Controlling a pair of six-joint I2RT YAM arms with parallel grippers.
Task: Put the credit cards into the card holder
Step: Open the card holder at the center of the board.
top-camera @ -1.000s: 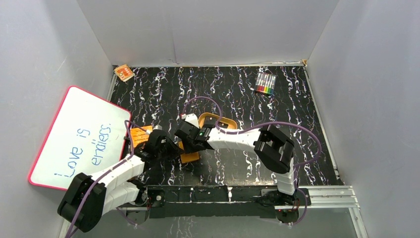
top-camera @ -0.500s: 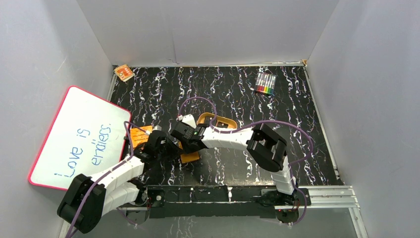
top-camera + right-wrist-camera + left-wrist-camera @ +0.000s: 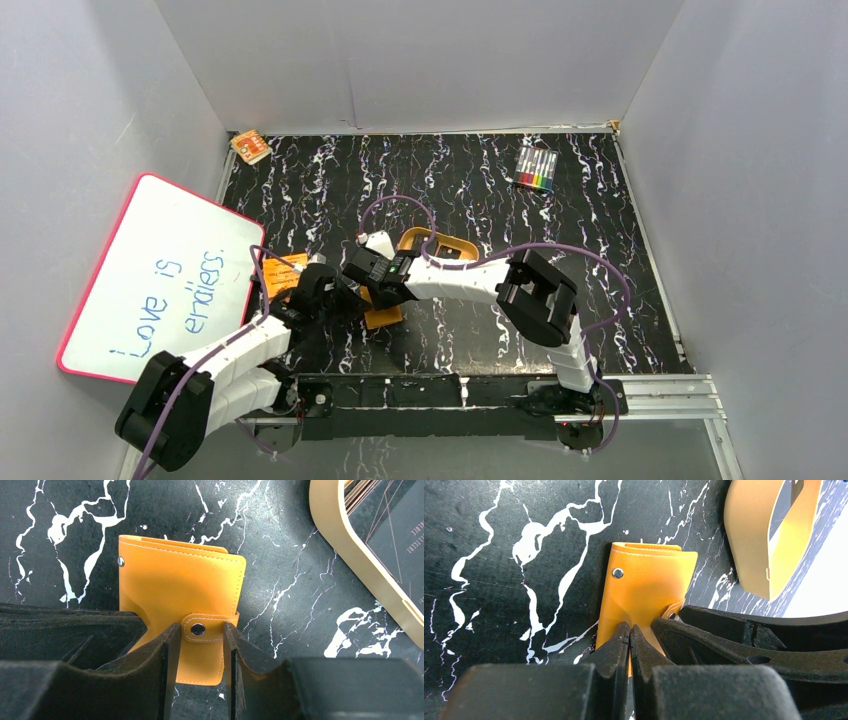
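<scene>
Black marbled table (image 3: 600, 250) with white veining, grey walls on three sides. Whiteboard (image 3: 160, 270) leans at far left.

Progress: early, by my reading. No card is in the holder yet. Card holder (image 3: 180, 587) lies flat on the table near the front, folded shut, with the snap tab (image 3: 207, 629) fastened across its edge. Credit cards (image 3: 395, 535) sit stacked in the tan tray (image 3: 345, 565), just right of the holder and apart from it. Left to do: unsnap, open the cover, fetch the cards, sleeve them.

Pose, left to right:
- Left arm (image 3: 240, 345) reaches forward and inward, low to the surface. Left gripper (image 3: 629, 635) has its fingers pressed together at the holder's near edge, with a sliver of orange leather between them. Appears pinched on the cover, likely pinning it.
- Right arm (image 3: 460, 280) folds back across the middle toward the left, wrist over the holder. Right gripper (image 3: 200, 627) has its jaws apart, one finger on each side of the snap tab and nothing held. Looks set to take the tab.

Marker pack (image 3: 536, 168) lies far back on the right, untouched.
</scene>
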